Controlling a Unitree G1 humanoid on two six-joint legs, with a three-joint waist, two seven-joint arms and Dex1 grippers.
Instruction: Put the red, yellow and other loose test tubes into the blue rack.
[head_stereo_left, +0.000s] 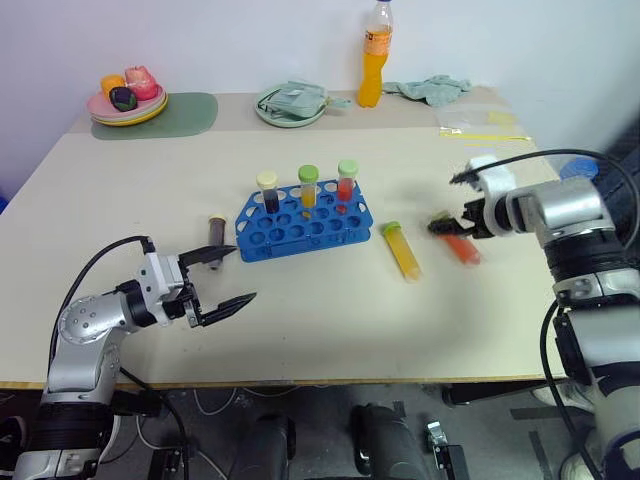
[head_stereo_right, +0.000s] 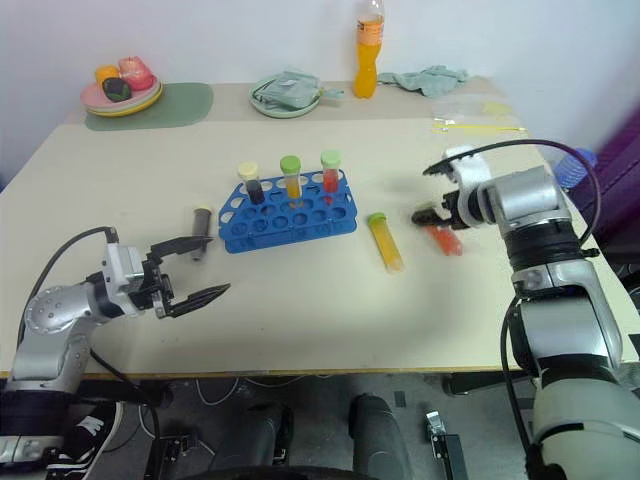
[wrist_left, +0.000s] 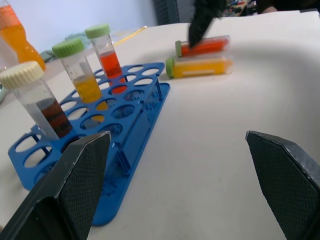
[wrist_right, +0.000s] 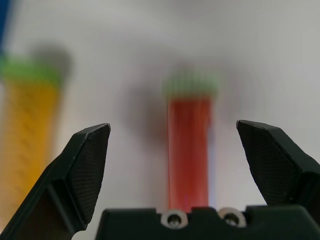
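The blue rack (head_stereo_left: 303, 222) stands mid-table and holds three upright tubes: dark (head_stereo_left: 268, 190), yellow (head_stereo_left: 308, 185) and red (head_stereo_left: 346, 180). To its right lie a loose yellow tube (head_stereo_left: 403, 250) and a loose red tube (head_stereo_left: 462, 247), both green-capped. A dark tube (head_stereo_left: 216, 228) lies left of the rack. My right gripper (head_stereo_left: 443, 204) hangs open, tilted down just above the red tube (wrist_right: 189, 150), which lies between its fingers without touching them. My left gripper (head_stereo_left: 243, 273) is open and empty, level, near the table's front left, pointing toward the rack (wrist_left: 125, 130).
Along the back edge stand an orange drink bottle (head_stereo_left: 374, 55), a plate of toy fruit (head_stereo_left: 127, 100) on a green mat, a green dish with cloth (head_stereo_left: 290, 103), a rag (head_stereo_left: 430, 88) and a clear bag (head_stereo_left: 480, 125).
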